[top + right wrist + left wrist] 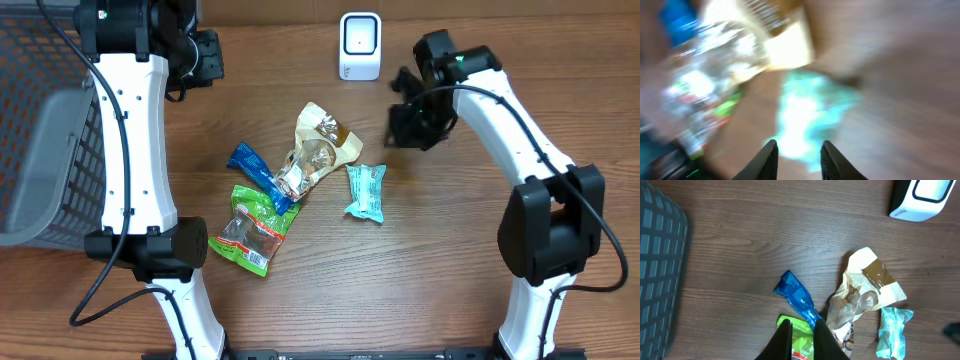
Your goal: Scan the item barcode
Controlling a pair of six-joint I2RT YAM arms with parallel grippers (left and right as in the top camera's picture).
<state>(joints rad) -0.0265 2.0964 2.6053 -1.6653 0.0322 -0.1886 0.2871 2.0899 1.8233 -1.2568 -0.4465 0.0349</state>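
Several packets [318,150] clustered on wooden table [430,290], white scanner [360,45] beyond

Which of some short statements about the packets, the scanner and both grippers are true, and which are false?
1. The white scanner stands apart from all the packets. True.
2. The teal packet lies on top of the scanner. False: it lies on the table, beside the beige packet.
3. The left gripper holds a packet. False: it is shut on nothing.
4. The right gripper is open, with nothing between its fingers. True.
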